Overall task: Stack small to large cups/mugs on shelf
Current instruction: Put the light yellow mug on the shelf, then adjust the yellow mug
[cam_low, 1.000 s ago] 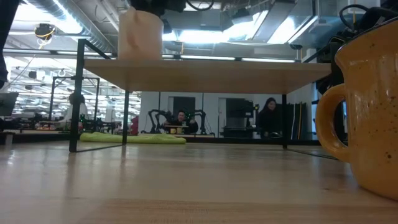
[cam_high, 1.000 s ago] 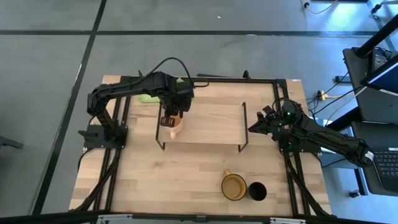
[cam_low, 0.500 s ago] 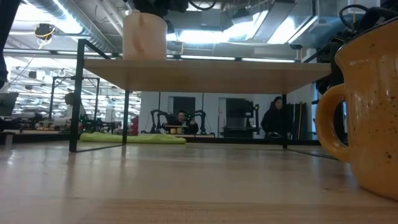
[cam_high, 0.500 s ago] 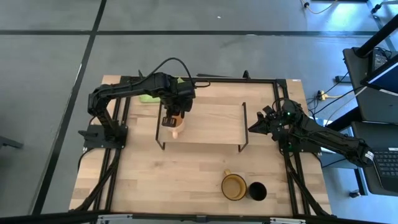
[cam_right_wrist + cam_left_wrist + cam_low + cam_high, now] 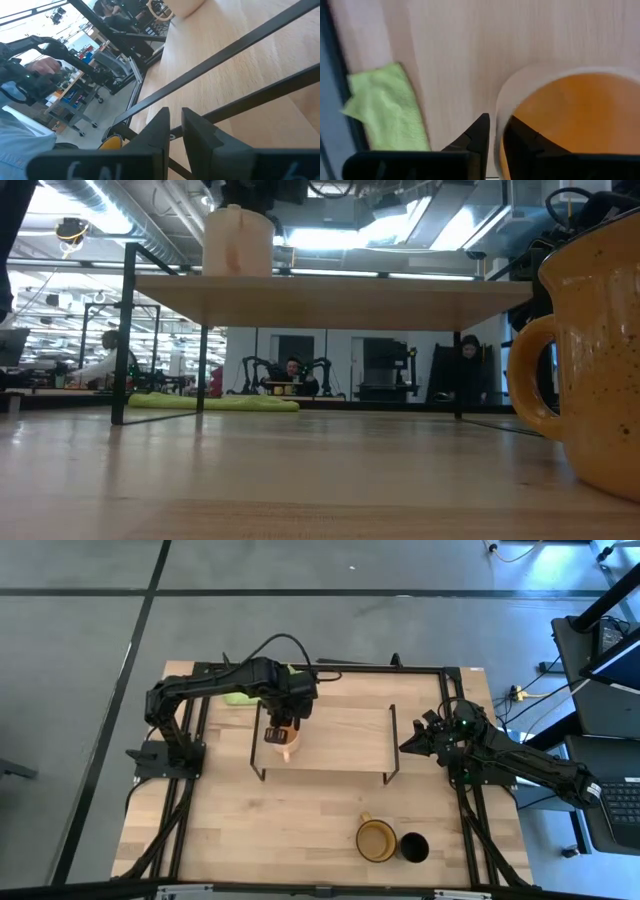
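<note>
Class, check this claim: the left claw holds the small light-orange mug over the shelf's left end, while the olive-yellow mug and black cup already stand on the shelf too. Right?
Not quite. The wide olive-yellow mug and the black handleless cup stand on the wooden tabletop, not the low light-wood shelf, as the high view shows. The rest holds: the left claw grips the small light-orange mug.

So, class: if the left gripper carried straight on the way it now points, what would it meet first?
The left gripper points straight down, its fingers astride the rim of the small light-orange mug, one inside, one outside. Going on, it would probably meet the mug's bottom first, then the shelf beneath; the depth inside is unclear.
</note>
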